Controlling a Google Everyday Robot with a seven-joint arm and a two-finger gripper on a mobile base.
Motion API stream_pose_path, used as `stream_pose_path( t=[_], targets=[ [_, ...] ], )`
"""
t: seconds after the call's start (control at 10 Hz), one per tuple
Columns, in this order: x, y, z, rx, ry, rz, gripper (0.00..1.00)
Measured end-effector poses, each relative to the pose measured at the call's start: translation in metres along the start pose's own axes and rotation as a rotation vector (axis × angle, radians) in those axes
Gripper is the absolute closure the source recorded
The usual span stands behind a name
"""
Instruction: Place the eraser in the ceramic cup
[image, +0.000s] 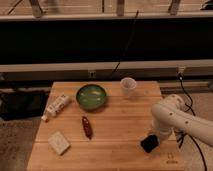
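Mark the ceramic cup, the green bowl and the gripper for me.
ceramic cup (128, 87), camera view, on its outer wall.
green bowl (91, 97), camera view, on its bare inside.
gripper (149, 144), camera view, on its dark tip, at the front right of the table (117, 147).
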Motion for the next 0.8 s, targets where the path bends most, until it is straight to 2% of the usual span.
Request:
stream_pose_path(
  t=[0.4,0.8],
  targets=[
    [0.017,-0.048,-0.032,0.044,0.013,-0.031,1.0],
    [0.042,-0.093,-0.059,0.118,0.021,-0.046,1.0]
  ],
)
